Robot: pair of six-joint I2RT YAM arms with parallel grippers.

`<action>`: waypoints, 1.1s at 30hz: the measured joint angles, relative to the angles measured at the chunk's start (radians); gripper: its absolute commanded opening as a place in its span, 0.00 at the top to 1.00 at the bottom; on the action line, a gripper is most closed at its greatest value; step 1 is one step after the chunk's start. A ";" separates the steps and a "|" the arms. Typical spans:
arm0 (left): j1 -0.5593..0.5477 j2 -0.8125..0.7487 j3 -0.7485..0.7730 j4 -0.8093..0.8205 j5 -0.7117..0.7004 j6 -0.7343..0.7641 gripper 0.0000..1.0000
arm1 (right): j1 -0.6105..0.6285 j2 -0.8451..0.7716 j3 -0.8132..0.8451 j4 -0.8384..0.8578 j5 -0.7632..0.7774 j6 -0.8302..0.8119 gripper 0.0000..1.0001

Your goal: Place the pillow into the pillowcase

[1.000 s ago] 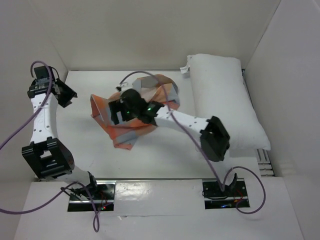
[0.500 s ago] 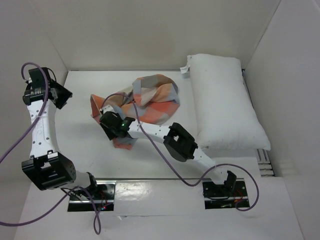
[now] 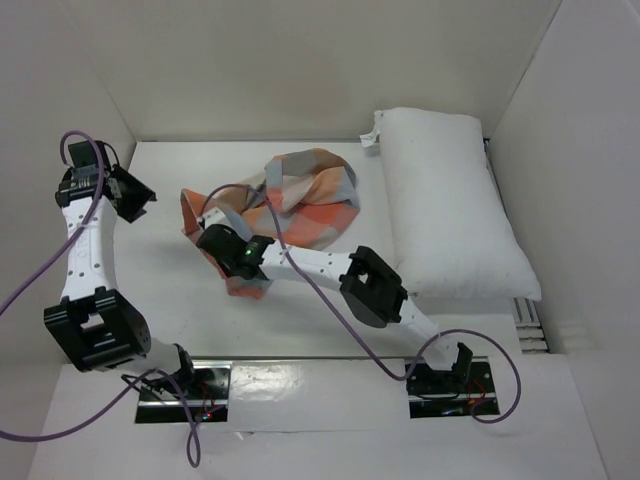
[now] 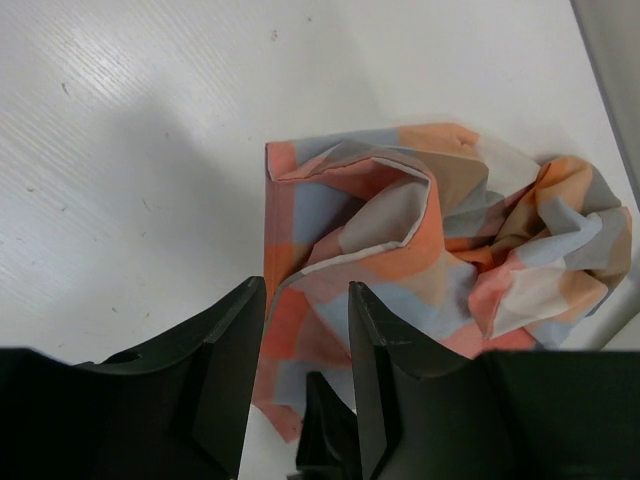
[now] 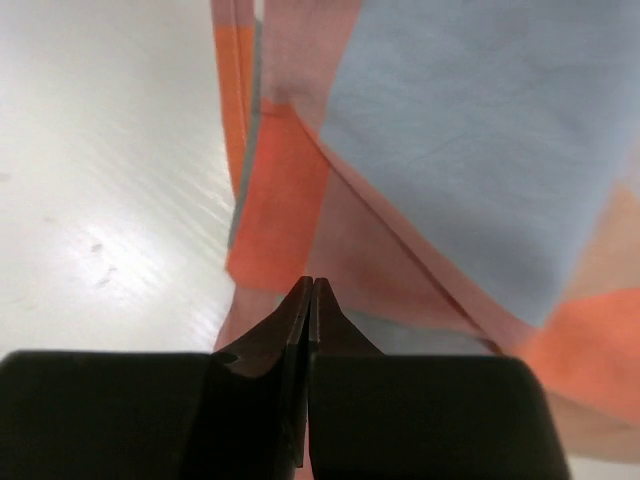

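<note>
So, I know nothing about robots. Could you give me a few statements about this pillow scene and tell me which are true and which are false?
1. The pillow is already inside the pillowcase. False: it lies bare on the right, and the pillowcase sits beside it.
2. The left tool is open and holds nothing. True.
3. The right tool is wide open. False: it is shut, down at the pillowcase's near left corner.
4. The pillowcase is crumpled, not spread flat. True.
</note>
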 measured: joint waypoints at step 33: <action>0.000 0.064 -0.003 0.005 0.076 0.039 0.48 | 0.017 0.109 0.123 -0.074 -0.064 -0.068 1.00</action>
